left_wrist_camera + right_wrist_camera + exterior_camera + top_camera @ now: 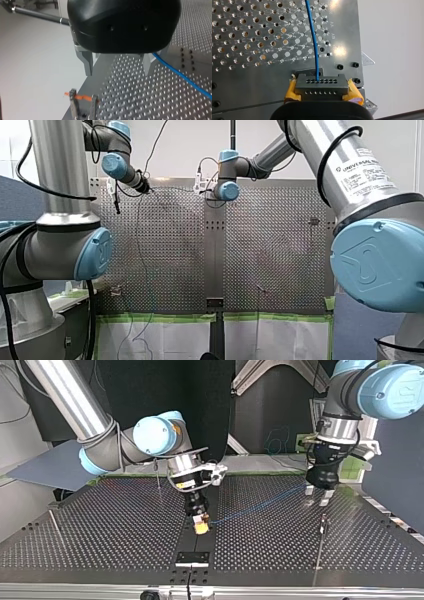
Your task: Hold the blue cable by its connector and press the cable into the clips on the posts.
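Perforated metal table [165, 250] fills the front view. Both arms reach to its far edge at upper middle, too small there to tell what the fingers are doing.

Top view: my right gripper [201, 525] sits low at centre, yellow pads [201, 530] pinching the end of the blue cable [260, 505]. The cable runs up-right toward my left gripper [317, 496], with a thin post [323, 525] just below that.

Left wrist view: metal fingers [86, 63] are spread wide with nothing between them, and the cable passes just outside one finger. Two small posts [73, 105] with an orange strip stand ahead.

Right wrist view: the pads squeeze the grey connector [322, 85], cable leading straight ahead.

My worry is that the left closes on air, or a tug on the line twists the connector out of the pads.
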Controlling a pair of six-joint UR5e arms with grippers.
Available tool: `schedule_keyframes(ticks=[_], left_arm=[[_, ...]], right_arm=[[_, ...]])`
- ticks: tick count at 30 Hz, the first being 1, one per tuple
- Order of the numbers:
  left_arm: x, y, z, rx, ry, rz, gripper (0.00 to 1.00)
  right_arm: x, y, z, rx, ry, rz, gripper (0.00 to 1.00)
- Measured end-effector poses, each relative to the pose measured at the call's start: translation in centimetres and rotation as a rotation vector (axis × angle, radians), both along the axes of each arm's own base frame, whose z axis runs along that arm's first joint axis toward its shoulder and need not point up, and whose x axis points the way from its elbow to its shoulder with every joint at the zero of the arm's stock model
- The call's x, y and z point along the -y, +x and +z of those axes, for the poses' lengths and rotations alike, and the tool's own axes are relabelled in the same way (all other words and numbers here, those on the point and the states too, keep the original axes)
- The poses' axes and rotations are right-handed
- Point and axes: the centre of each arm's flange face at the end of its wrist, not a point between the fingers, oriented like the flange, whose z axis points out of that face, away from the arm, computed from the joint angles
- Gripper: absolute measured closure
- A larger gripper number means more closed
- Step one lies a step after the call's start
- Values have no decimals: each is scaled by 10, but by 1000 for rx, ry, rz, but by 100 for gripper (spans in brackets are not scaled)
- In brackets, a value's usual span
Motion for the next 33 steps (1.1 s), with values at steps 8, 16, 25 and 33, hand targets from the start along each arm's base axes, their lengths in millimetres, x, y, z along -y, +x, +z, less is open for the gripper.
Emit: schedule_keyframes(ticks=[8,16,25,33], left_arm=[[-1,1,9,33,46,-37,2],[-13,3,20,61,115,31,2],[-18,8,27,105,192,45,2],[-17,9,24,99,204,36,2]], right_arm=[[0,0,0,0,0,0,100],[0,0,-1,-2,2,0,100],[-1,0,-1,-2,3,0,100],[-1,0,-1,-4,5,0,100]])
